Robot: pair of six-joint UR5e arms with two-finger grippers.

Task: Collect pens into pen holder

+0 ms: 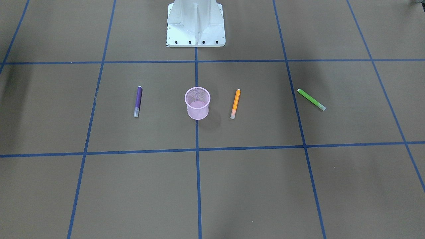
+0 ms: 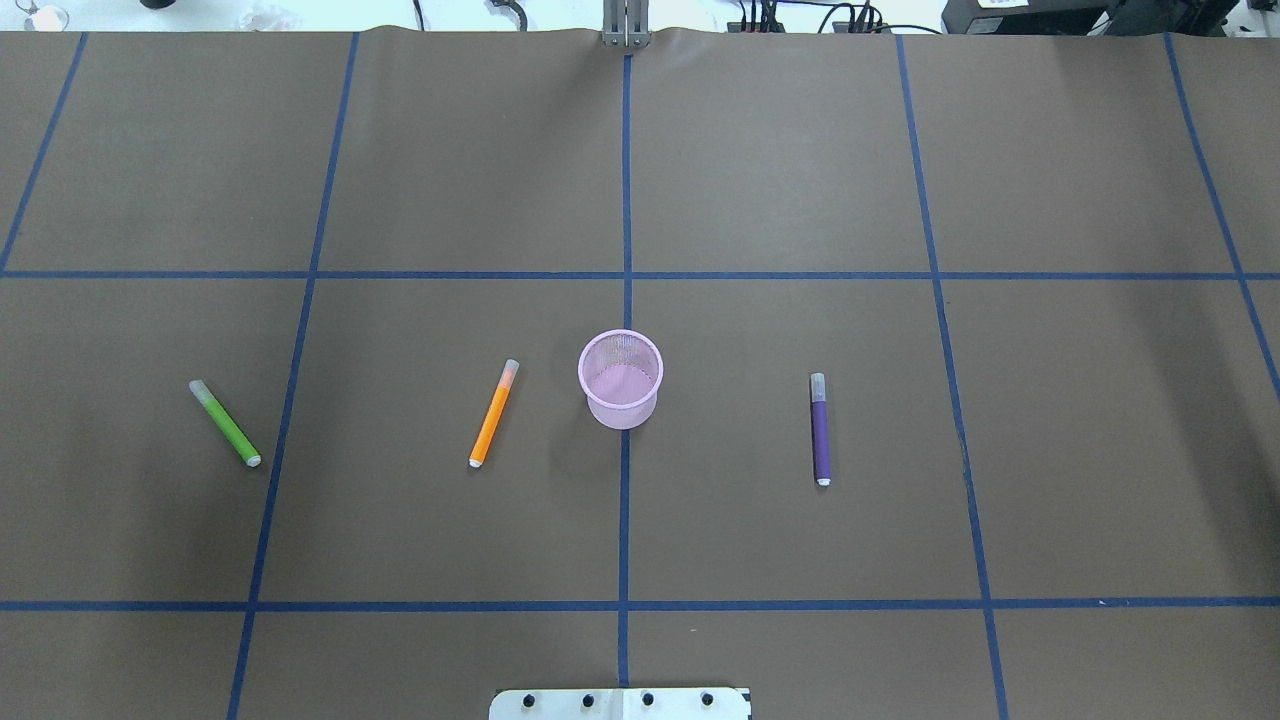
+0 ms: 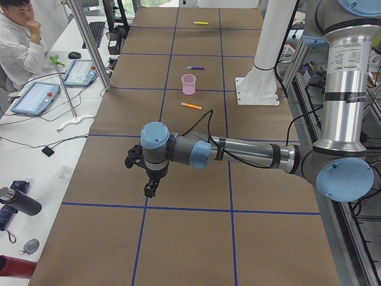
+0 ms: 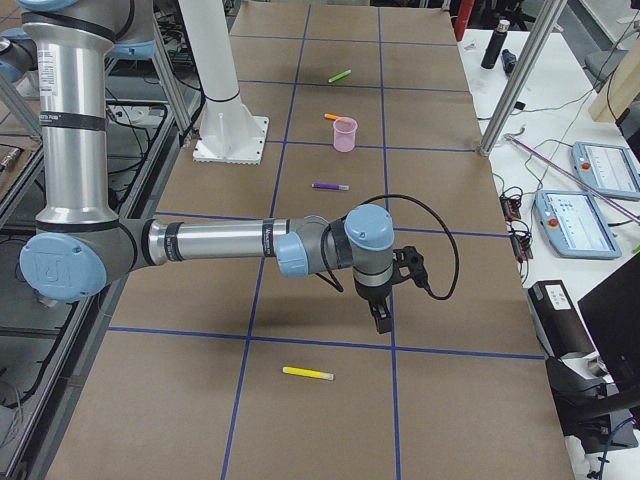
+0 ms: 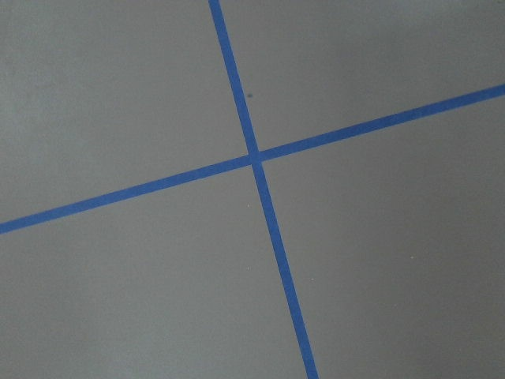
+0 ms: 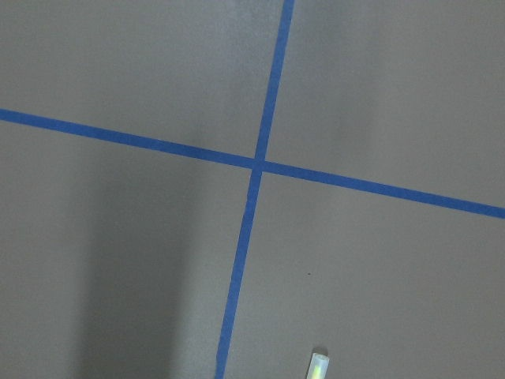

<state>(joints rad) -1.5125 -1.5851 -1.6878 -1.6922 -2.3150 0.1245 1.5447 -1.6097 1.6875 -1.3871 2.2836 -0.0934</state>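
Observation:
The pink mesh pen holder (image 1: 198, 111) (image 2: 622, 408) stands upright and empty at the table's middle. Three pens lie flat beside it: an orange pen (image 2: 493, 413) close on its left in the overhead view, a green pen (image 2: 224, 423) farther left, and a purple pen (image 2: 820, 428) on its right. A yellow pen (image 4: 308, 374) lies far off at the table's right end; its capped tip (image 6: 318, 366) shows in the right wrist view. My left gripper (image 3: 150, 189) hangs over bare table at the left end and my right gripper (image 4: 382, 318) near the yellow pen. Whether either is open or shut I cannot tell.
A white post stands on my side of the pen holder. A seated person (image 3: 18, 42), tablets (image 3: 36, 97) and a dark bottle (image 3: 21, 202) are on the white side bench. Aluminium posts (image 4: 520, 75) stand along the table's far edge.

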